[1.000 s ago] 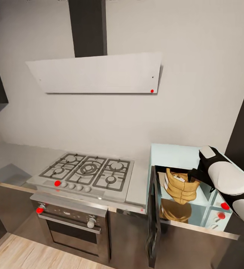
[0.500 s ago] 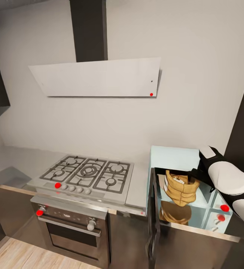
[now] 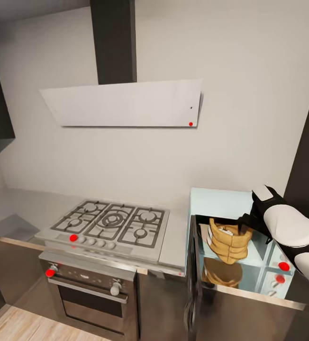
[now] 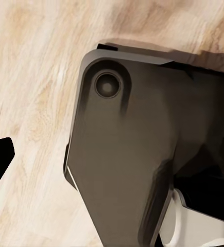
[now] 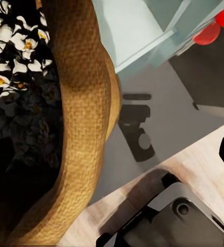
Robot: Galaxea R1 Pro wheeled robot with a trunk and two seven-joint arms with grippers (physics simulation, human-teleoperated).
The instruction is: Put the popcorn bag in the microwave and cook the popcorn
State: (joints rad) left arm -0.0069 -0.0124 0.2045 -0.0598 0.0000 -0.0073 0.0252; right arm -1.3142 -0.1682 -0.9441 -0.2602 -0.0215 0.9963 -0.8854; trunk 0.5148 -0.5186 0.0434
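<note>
microwave (image 3: pixel 221 196) mouth open; popcorn bag (image 3: pixel 228 240) seemingly blocks most of it.

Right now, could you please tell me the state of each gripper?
Left gripper: holding nothing.
Right gripper: at the popcorn bag in the open microwave; the grip cannot be told.

Grey wall (image 3: pixel 249 94), wooden floor (image 3: pixel 12 327)

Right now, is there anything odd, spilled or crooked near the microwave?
No: the popcorn bag stands inside the open microwave, on the oven floor. Nothing looks spilled; the popcorn sits inside the bag.
</note>
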